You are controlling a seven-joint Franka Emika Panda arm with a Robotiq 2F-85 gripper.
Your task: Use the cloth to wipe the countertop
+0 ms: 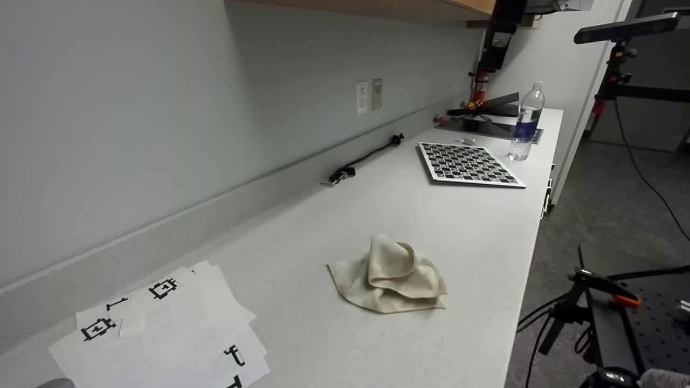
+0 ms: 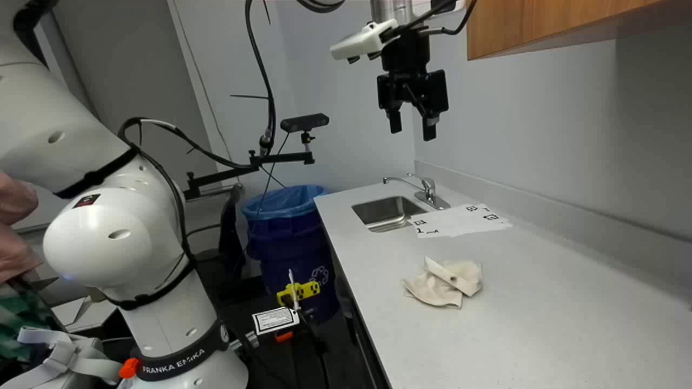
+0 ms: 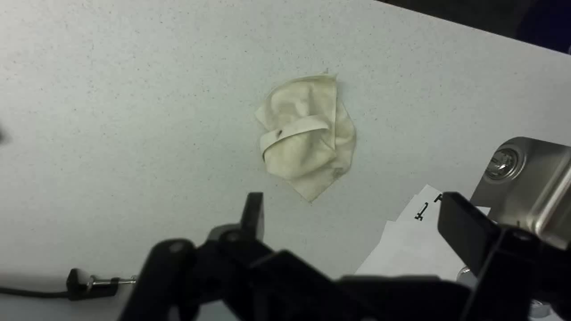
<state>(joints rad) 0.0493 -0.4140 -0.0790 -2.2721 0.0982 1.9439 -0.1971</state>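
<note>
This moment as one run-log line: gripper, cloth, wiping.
gripper: open, empty, above countertop | cloth: crumpled on countertop, ungrasped | papers: at sink edge | wiping: not under way

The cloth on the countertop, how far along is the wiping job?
Done: no wiping can be confirmed; the cloth lies crumpled on the countertop. In hand: nothing; the pincer hangs open above, clear of the cloth. Left: probably the whole job, lowering, gripping the cloth and wiping, since it lies ungrasped.

FRANKA EMIKA [image 2: 174,362] on arm band [image 2: 189,351], recycling sign [image 2: 319,276] on bin [image 2: 286,254]
</note>
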